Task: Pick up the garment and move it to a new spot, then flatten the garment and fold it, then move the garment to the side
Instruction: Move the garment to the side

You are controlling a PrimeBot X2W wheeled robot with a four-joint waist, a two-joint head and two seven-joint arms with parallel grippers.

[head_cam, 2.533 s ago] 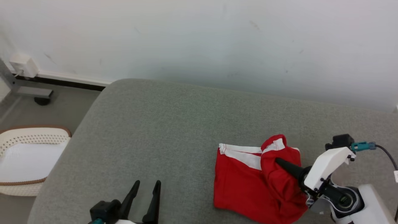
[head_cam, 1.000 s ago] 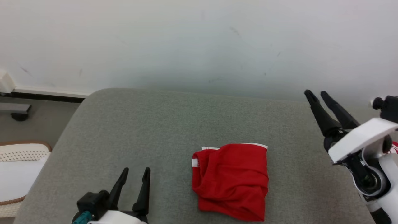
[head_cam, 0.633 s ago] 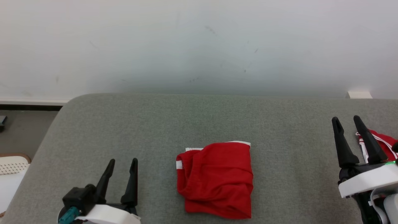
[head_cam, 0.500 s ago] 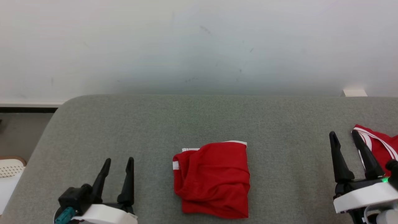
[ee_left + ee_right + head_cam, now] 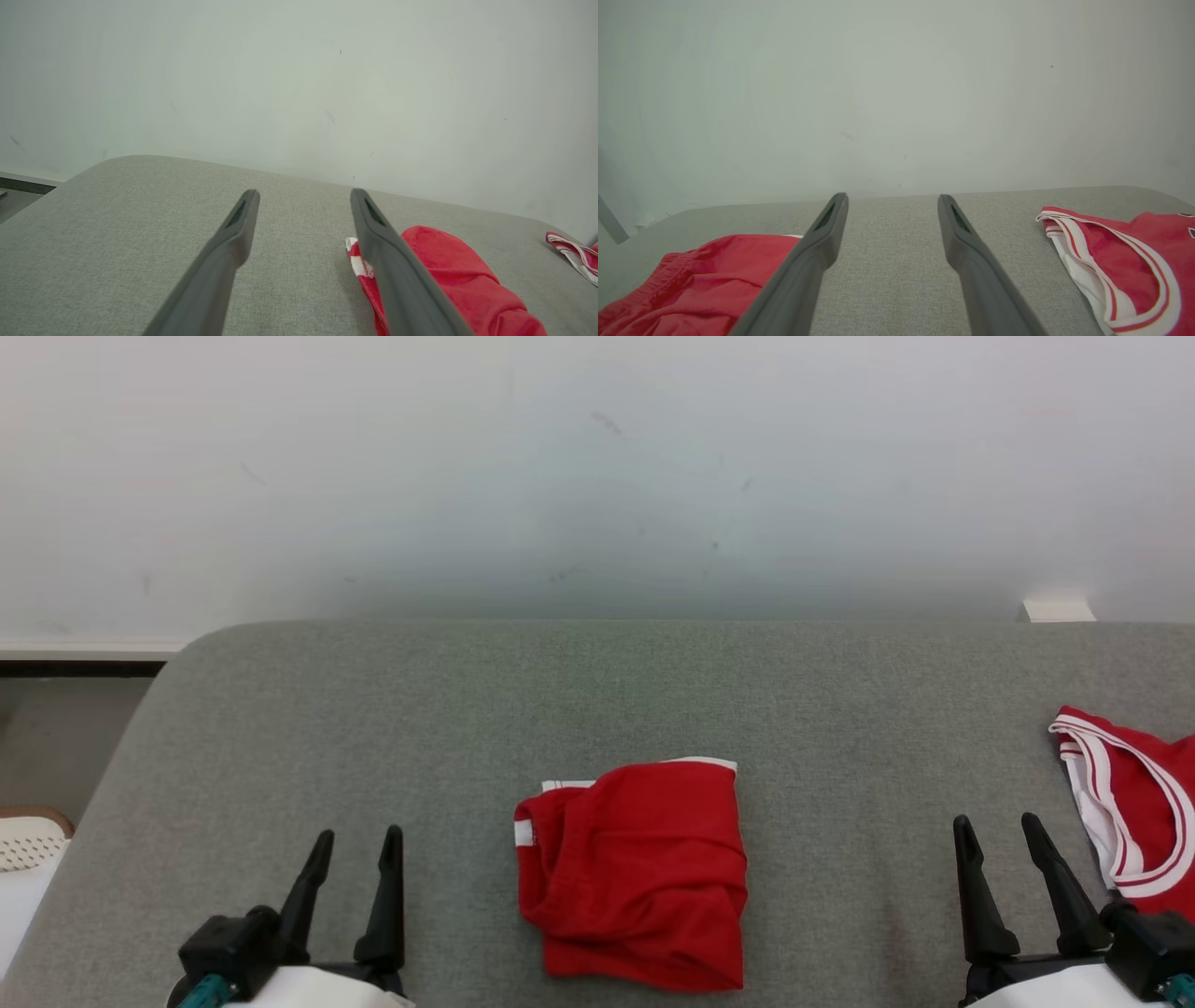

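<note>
Right hand (image 5: 994, 823) withdrawn, red garment (image 5: 635, 873), white-trimmed edge toward wall (image 5: 597, 476)

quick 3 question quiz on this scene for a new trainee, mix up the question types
1. True or false: the left claw is gripping the folded red garment.
2. In the head view, where does the red garment with white trim lie relative to the right claw? A) to its left B) to its right C) between its fingers
3. Fill in the blank: both claws stand ____, holding nothing.

Key: 1 false, it sits apart from the garment with nothing between its fingers; 2 B; 3 open.
</note>
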